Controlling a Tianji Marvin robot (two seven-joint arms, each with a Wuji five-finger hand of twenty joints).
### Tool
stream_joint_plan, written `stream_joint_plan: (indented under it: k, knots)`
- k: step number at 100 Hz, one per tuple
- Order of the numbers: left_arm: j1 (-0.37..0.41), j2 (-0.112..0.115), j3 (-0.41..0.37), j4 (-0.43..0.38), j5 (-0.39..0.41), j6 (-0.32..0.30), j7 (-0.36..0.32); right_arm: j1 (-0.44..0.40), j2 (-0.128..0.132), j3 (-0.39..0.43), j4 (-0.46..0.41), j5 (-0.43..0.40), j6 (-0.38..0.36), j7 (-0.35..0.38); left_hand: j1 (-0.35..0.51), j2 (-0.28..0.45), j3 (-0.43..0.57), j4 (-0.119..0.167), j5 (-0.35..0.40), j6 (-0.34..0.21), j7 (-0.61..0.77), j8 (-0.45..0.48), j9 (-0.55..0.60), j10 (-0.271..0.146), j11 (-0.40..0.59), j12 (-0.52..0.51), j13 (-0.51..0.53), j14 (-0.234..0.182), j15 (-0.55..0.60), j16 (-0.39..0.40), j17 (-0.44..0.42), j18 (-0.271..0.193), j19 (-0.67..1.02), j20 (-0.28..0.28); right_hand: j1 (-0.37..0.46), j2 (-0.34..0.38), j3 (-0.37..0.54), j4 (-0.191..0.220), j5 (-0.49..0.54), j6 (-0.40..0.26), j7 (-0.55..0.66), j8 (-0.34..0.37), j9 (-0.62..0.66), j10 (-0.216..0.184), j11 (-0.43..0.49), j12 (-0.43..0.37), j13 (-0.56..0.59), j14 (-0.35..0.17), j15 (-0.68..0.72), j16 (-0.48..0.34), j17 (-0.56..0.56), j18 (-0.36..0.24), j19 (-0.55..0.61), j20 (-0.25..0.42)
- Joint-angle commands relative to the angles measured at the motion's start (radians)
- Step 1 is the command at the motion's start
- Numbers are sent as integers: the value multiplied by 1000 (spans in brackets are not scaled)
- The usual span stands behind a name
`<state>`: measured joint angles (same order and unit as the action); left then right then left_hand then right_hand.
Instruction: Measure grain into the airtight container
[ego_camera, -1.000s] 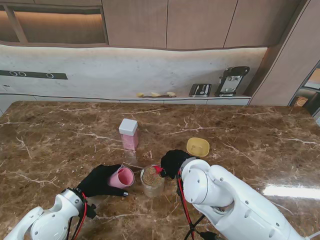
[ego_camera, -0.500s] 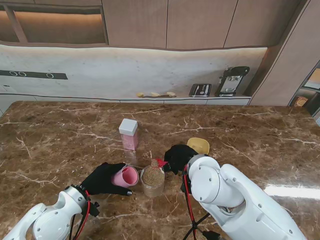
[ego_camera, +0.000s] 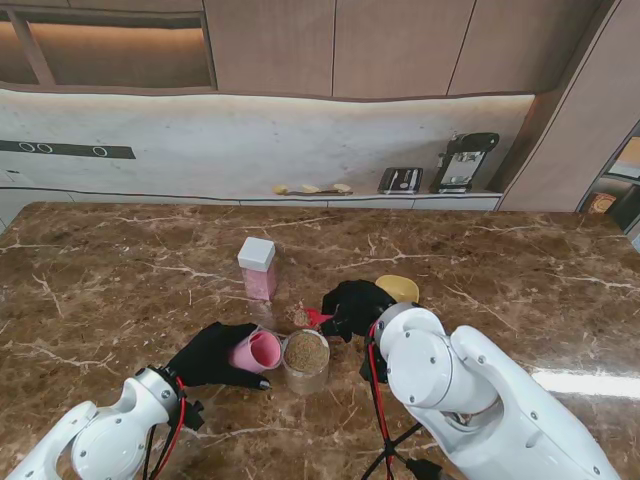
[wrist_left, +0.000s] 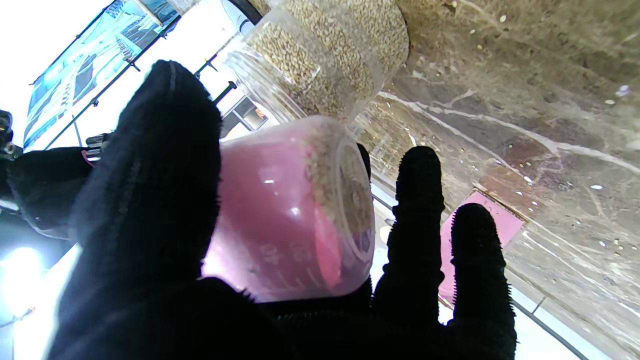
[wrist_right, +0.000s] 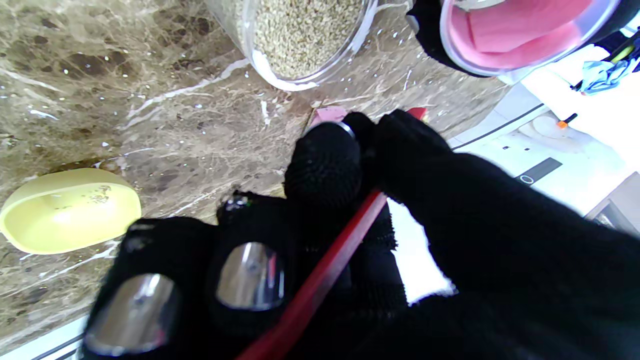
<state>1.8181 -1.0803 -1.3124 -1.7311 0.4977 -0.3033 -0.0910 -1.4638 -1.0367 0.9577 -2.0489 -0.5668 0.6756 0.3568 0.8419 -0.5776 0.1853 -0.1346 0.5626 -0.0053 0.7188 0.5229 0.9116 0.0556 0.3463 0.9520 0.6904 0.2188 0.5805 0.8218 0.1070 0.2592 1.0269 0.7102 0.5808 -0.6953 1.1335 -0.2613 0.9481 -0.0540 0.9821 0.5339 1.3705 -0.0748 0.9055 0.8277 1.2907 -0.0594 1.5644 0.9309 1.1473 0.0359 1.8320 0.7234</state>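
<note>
Brown veined marble counter (ego_camera: 120, 270) fills the scene, with pale cabinets and a lit backsplash far behind. Near the front edge stands a clear jar (ego_camera: 306, 360) heaped with grain, and just to its left the left hand (ego_camera: 210, 355) is wrapped around a pink measuring cup (ego_camera: 254, 352), held roughly upright with its mouth facing up; the wrist view shows a few grains clinging inside the cup. Over the last second the right hand (ego_camera: 355, 307) has risen straight up from the jar mouth, carrying a red scoop (ego_camera: 312, 318) pinched between thumb and fingers — a small mound of grain sits in its bowl, now just beyond the jar's far rim. Meanwhile the cup has edged right, closer to the jar. That reads as a loaded scoop lifted clear, with the cup being brought in to receive it. A pink airtight container (ego_camera: 258, 268) with its white lid on waits farther back, well apart from both hands, so measuring is underway and the transfer into it is not yet begun. A yellow dish (ego_camera: 398, 291) lies just right of the right hand.
</note>
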Motion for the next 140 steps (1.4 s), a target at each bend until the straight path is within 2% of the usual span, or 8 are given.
stream_joint_plan:
  k: [1,52,89,121,140]
  knots:
    - [3,1,6,-9,-1,9,-4,-9,-1,-5,-9,7,-7,21,229,264,286,-7,235,-208,198,10,136,-50,82,25,11,-23,13,4,-6,13,24,-7,27,9,19,51,13,-8,21,3,74,60,19,10,28,-56,80,48,55,-94,184,10]
    - [-9,-1,17,-11,2,18,3,-11,9,-45,-16,12,-74,58,229,263,290,-8,235,-207,197,10,136,-49,81,27,11,-20,14,5,-6,13,24,-5,26,10,17,50,11,-9,20,-1,74,57,19,11,28,-57,81,48,55,-95,185,10]
    - [-9,-1,19,-7,0,13,7,25,11,-94,-3,2,-95,69,228,264,289,-8,234,-207,197,9,135,-49,81,27,10,-22,13,5,-7,13,23,-5,22,11,14,49,10,-18,17,-4,73,54,18,11,28,-57,81,48,55,-95,185,10]
    - [-3,-2,17,-8,-1,10,12,52,15,-124,14,10,-122,91,228,264,289,-9,235,-209,198,10,135,-50,80,26,10,-22,13,4,-7,12,22,-5,16,27,-49,20,-4,-15,-9,-66,71,52,-13,3,28,-59,72,44,54,-98,179,7]
    - [7,-3,12,-18,-2,11,12,50,16,-117,29,61,-138,98,227,264,289,-9,234,-209,197,9,137,-51,81,26,12,-24,13,4,-9,10,20,-6,31,59,-94,1,-19,-2,-13,-92,70,55,-33,1,28,-57,64,42,52,-94,170,4]
